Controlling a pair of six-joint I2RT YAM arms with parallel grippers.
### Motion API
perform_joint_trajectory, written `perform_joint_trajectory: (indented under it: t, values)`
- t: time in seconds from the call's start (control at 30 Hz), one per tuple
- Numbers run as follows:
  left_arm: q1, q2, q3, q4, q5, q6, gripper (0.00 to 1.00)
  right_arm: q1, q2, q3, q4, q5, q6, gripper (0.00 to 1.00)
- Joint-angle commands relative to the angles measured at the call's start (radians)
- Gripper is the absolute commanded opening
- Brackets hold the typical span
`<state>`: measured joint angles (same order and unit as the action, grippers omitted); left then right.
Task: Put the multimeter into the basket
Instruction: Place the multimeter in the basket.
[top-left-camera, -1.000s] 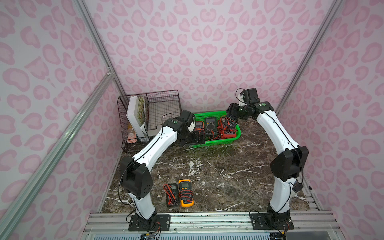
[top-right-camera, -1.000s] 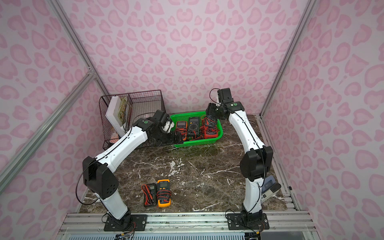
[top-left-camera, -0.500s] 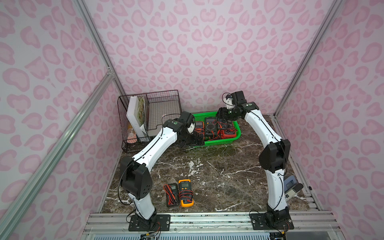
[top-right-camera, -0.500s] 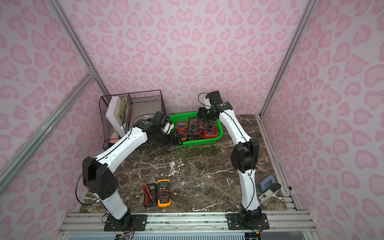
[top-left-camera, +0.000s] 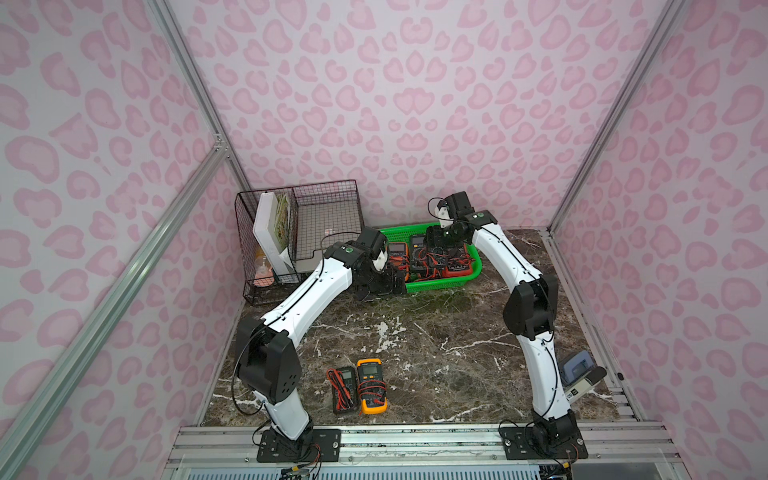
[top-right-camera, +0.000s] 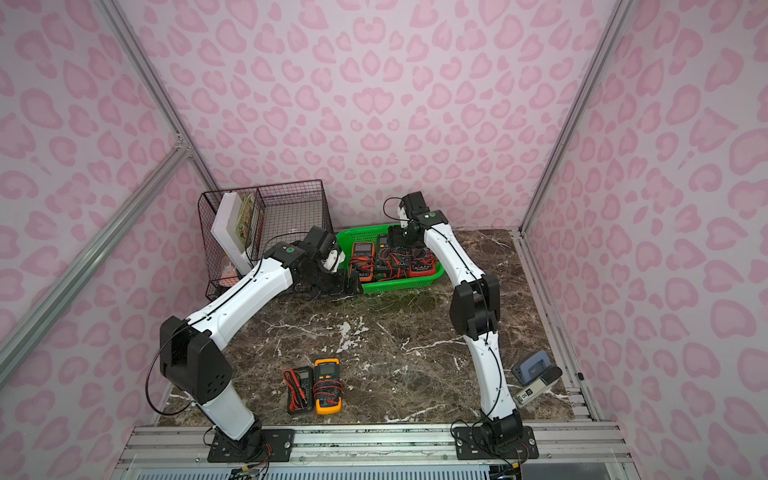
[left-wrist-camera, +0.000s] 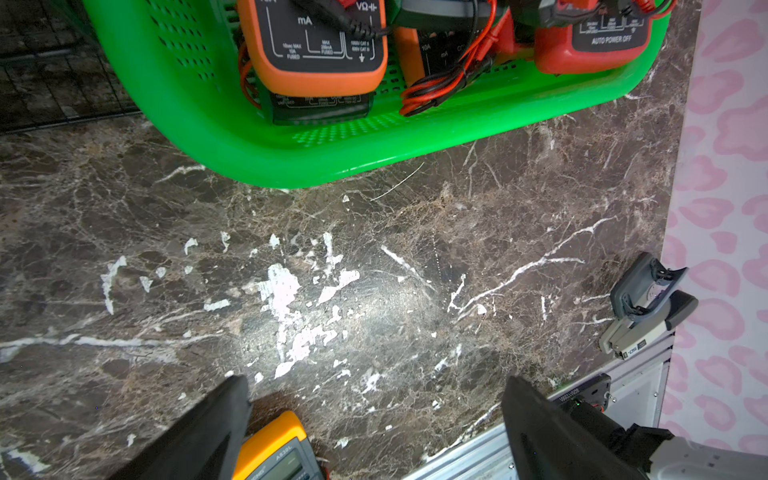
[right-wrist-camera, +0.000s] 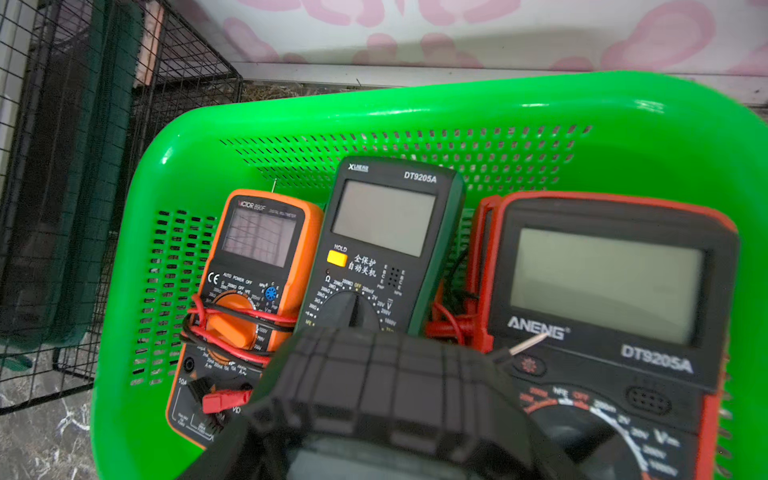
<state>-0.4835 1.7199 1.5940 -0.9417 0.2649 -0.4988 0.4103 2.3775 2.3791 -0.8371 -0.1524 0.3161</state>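
Observation:
The green basket (top-left-camera: 440, 283) stands at the back of the marble table. Orange (right-wrist-camera: 257, 266), dark green (right-wrist-camera: 382, 241) and red (right-wrist-camera: 602, 311) multimeters lie in it. My right gripper (top-left-camera: 441, 243) hangs low over the basket's middle. A black multimeter (right-wrist-camera: 386, 382) fills the space between its jaws, just above the others, and the jaws themselves are hidden behind it. My left gripper (left-wrist-camera: 376, 382) stands open and empty over bare table beside the basket's front left corner. A yellow multimeter (top-left-camera: 372, 386) and a black multimeter (top-left-camera: 345, 388) lie side by side near the front edge.
A black wire rack (top-left-camera: 299, 232) holding white flat items stands left of the basket, close behind my left wrist. A grey-blue device (top-left-camera: 577, 370) lies at the table's front right edge. Pink walls close in the table at the back and on both sides.
My right arm has swung left from the basket's right end to over its middle and come lower, carrying the black multimeter. The left arm has stayed where it was.

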Motion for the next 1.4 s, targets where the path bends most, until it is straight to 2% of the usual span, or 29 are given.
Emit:
perform_joint_trajectory:
  t: [0.0,0.1,0.2,0.5,0.67,0.87,1.0,1.13,1.37]
  values:
    - [0.0,-0.021,-0.013,-0.008,-0.012,-0.014,0.99,-0.001,0.006,0.011,0.005,0.04,0.006,0.83]
    - [0.0,-0.039,-0.027,-0.008,-0.019,-0.017,0.98,-0.002,0.002,0.014,0.016,0.039,0.011,0.93]
    - [0.0,-0.056,-0.039,-0.009,-0.024,-0.02,0.99,-0.001,-0.013,0.014,0.028,0.039,0.017,0.99]
    - [0.0,-0.121,-0.091,-0.032,-0.056,-0.024,0.98,0.003,-0.084,-0.003,0.016,0.018,0.055,0.99]
    - [0.0,-0.169,-0.134,-0.068,-0.094,-0.029,0.99,0.023,-0.186,-0.072,0.022,0.013,0.07,0.99]
    - [-0.017,-0.233,-0.229,-0.125,-0.17,-0.069,0.99,0.059,-0.311,-0.213,0.03,0.011,0.071,0.99]
    - [-0.053,-0.262,-0.258,-0.177,-0.231,-0.111,0.99,0.08,-0.419,-0.368,0.074,0.002,0.082,0.99]
    - [-0.109,-0.29,-0.295,-0.223,-0.284,-0.194,0.99,0.09,-0.524,-0.534,0.123,-0.008,0.092,0.99]
    - [-0.198,-0.324,-0.354,-0.259,-0.304,-0.351,0.99,0.094,-0.682,-0.792,0.173,-0.039,0.118,0.99]
